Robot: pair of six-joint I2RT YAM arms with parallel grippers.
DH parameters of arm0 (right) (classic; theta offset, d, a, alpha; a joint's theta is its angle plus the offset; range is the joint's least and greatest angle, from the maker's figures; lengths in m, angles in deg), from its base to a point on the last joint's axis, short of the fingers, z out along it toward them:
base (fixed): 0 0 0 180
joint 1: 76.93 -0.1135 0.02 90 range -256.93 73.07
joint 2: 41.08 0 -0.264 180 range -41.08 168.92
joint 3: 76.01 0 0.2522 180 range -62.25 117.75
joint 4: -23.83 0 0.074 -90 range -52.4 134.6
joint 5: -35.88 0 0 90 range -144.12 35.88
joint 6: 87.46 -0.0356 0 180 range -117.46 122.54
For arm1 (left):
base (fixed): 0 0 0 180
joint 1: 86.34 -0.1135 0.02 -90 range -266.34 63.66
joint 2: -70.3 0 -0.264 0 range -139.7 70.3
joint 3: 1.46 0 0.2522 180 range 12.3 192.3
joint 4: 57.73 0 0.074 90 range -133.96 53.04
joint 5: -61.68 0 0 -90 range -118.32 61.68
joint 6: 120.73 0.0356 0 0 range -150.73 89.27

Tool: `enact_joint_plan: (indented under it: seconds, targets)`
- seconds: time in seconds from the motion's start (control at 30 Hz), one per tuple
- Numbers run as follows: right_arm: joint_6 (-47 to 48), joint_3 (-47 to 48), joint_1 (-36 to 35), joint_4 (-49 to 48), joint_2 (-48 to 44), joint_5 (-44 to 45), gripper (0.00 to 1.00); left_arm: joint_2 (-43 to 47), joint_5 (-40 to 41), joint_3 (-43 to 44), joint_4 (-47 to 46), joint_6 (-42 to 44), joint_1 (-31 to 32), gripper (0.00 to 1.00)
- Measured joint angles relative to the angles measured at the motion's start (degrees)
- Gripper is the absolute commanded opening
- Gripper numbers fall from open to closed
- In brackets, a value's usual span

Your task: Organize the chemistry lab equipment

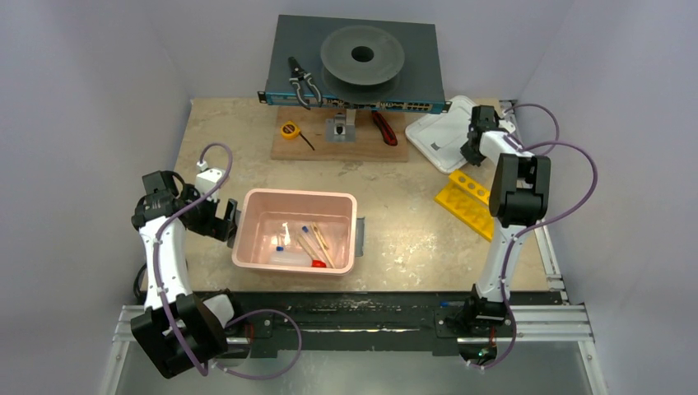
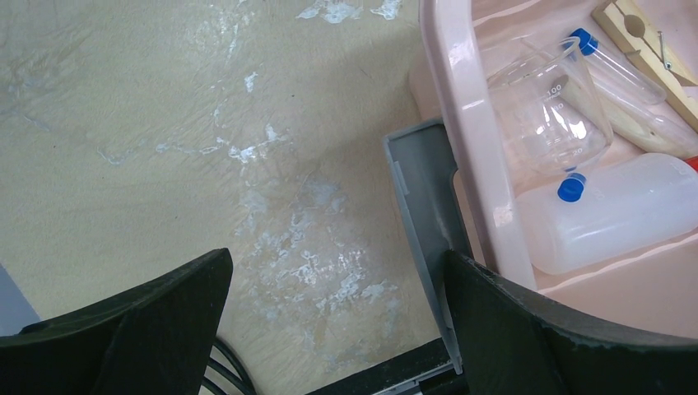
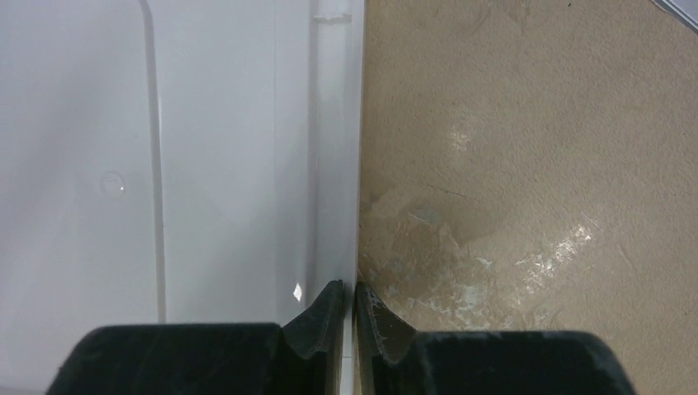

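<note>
White tray [image 3: 123,123] seemingly pinched by right gripper [image 3: 355,290].

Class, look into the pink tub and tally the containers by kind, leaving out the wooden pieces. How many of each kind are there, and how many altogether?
Blue-capped tubes: 2
Squeeze bottle with red cap: 1
Clear graduated flask: 1
Total: 4

Glossy pink plastic tub [image 1: 296,194], glossy white tray [image 3: 230,164], wooden sticks [image 2: 650,51]
</note>
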Motion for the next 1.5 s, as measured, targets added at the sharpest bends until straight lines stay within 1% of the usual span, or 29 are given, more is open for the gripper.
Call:
enact_joint_plan:
  seconds: [0.03, 0.2, 0.37, 0.7, 0.83, 1.1, 1.33, 1.5]
  targets:
    - [0.0, 0.0, 0.0, 0.0, 0.0, 0.0, 0.00, 0.0, 0.0, 0.0, -0.1, 0.0, 0.0, 1.00]
    - [0.1, -0.2, 0.0, -0.3, 0.0, 0.5, 0.00, 0.1, -0.1, -0.3, -0.6, 0.0, 0.0, 1.00]
    - [-0.2, -2.8, 0.0, -0.9, -2.3, 0.9, 0.00, 0.1, -0.3, -0.3, -0.7, 0.0, 0.0, 1.00]
    - [0.0, -4.6, 0.0, -2.7, -15.5, 4.1, 0.00, 0.5, -0.3, -0.3, -0.7, 0.1, 0.0, 1.00]
    - [0.5, -4.1, 0.0, -3.0, -17.5, 5.6, 0.00, 1.0, -0.2, -0.5, -0.7, 0.5, 0.0, 1.00]
    - [2.0, -4.1, -0.2, -1.9, -20.3, 5.8, 0.00, 2.3, 0.3, -0.7, -0.4, 1.4, 0.0, 1.00]
    - [3.8, -4.1, -2.0, 1.4, -26.7, 8.0, 0.00, 3.7, 0.4, -0.7, 1.7, 2.1, 0.0, 1.00]
    - [5.6, -5.8, -3.8, 3.0, -33.1, 11.5, 0.00, 4.9, 0.3, -0.7, 2.8, 2.2, 0.0, 1.00]
